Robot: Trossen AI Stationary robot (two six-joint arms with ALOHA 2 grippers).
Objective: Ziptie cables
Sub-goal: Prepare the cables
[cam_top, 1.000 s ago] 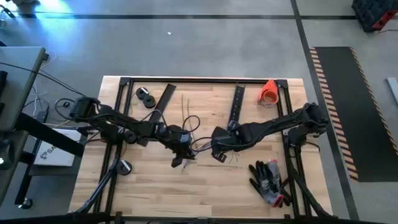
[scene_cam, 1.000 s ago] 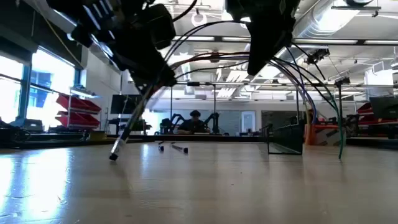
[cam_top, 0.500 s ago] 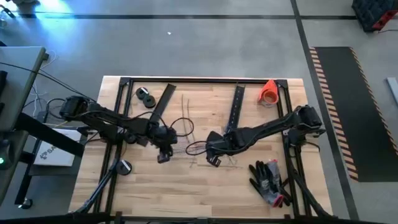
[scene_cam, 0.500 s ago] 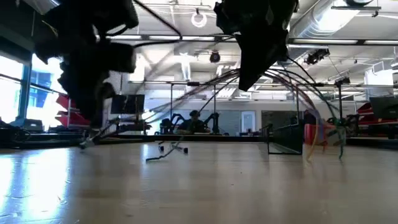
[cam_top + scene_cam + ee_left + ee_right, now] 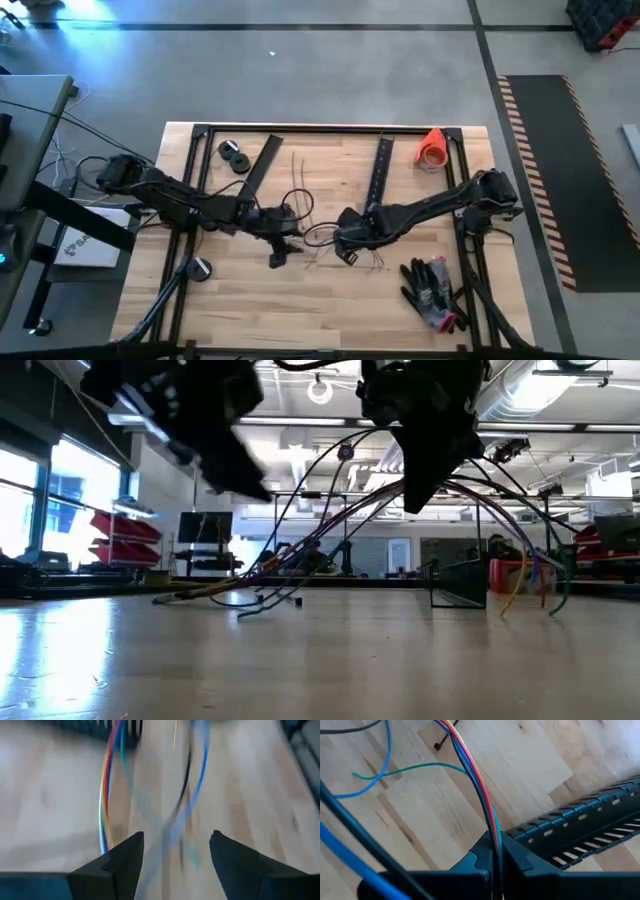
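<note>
The cables (image 5: 305, 232) are a bunch of thin coloured wires at the table's middle, between my two grippers. My right gripper (image 5: 495, 847) is shut on them and stands to their right in the high view (image 5: 345, 248). In the low view the cables (image 5: 330, 520) arch from it down to the table on both sides. My left gripper (image 5: 175, 842) is open, just left of the bunch (image 5: 279, 252). Blurred wires (image 5: 186, 795) run through the gap between its fingers. My right gripper pinches several wires together (image 5: 491, 822) between its two fingers, partway along the bunch. The fingers slant down from above. The held stretch is lifted clear, and the slack ends (image 5: 215, 593) droop to the table. My left gripper: whether its open fingers touch the wires I cannot tell.
Two long black perforated strips (image 5: 380, 165) (image 5: 262, 160) lie toward the far edge, one (image 5: 580, 825) close by my right gripper. An orange cone (image 5: 432, 147) sits far right, dark gloves (image 5: 432, 290) near right, and black round parts (image 5: 235, 156) far left.
My left gripper swung toward the table's left edge and then came partway back toward the cables. In the low view, wires that arched from my right gripper to my left one now slope down to the table on the left.
</note>
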